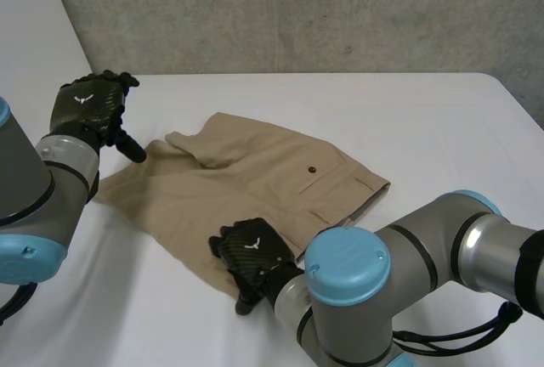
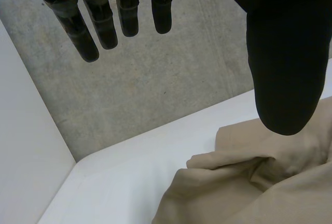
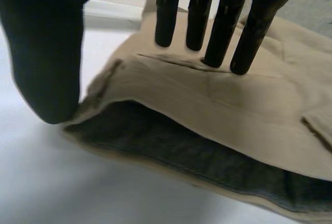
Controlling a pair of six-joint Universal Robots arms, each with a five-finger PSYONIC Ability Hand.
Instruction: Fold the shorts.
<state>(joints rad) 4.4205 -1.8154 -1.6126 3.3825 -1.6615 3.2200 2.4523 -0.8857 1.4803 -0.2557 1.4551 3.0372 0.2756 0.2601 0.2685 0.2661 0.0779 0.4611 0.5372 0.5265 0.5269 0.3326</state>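
Just beneath right robot hand point(image 1: 252, 256), shorts point(image 1: 255, 178)

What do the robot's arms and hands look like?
The left arm and right arm are thick round grey tubes with light-blue caps at the joints. The left hand and right hand are black with a small white mark on the back. Their fingers are slim black sticks; the thumb is fat and rounded.

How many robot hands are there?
2. The left robot hand is open over the left end of the shorts; the right robot hand is open at their near edge.
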